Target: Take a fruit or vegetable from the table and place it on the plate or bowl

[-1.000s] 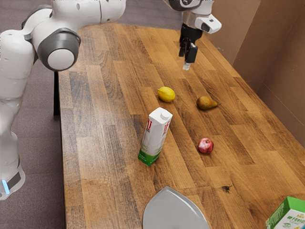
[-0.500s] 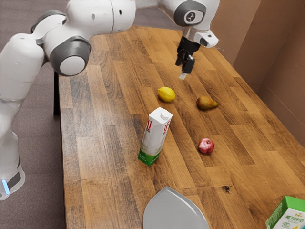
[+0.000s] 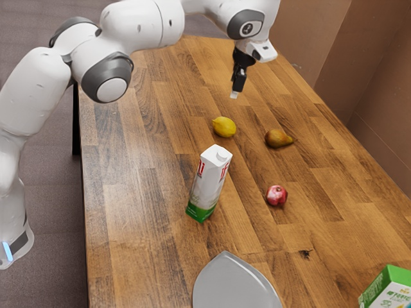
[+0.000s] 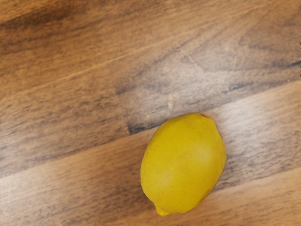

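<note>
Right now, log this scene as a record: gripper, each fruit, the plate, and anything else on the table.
gripper: in the air over the table, just beyond the lemon
lemon: lying on the wood, the fruit nearest the gripper
pear: to the exterior view's right of the lemon, apart from it
red fruit: nearer the camera than the pear
white carton: standing between lemon and plate
plate: grey, at the near edge
green box: near right corner

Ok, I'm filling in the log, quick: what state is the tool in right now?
Tool: open or closed cannot be told from this angle. The lemon lies on the table, not held.
</note>
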Available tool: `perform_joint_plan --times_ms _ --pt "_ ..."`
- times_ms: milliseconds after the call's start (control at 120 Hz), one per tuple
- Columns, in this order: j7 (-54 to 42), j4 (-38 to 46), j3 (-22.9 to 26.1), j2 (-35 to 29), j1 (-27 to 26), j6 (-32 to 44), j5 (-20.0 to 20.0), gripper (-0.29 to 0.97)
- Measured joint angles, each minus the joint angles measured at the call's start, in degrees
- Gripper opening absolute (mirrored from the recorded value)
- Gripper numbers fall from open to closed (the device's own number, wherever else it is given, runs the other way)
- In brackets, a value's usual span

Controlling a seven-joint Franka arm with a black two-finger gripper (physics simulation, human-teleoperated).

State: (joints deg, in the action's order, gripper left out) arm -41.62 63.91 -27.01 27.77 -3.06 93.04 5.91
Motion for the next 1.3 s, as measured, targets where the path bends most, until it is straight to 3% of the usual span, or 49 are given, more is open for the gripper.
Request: perform_joint_plan --times_ms 242,517,792,1300 --pt "-6.27 -0.34 0.2 5.94 0.95 2.39 1.92 0.68" --pt "-10.93 -0.72 2.68 6.73 1.49 3.83 3.25 0.68" --pt "-12.62 9.38 2.81 -1.06 0.74 3.45 1.93 0.68" --pt "-13.68 13.66 3.14 -0.38 0.73 6.77 1.25 0.68"
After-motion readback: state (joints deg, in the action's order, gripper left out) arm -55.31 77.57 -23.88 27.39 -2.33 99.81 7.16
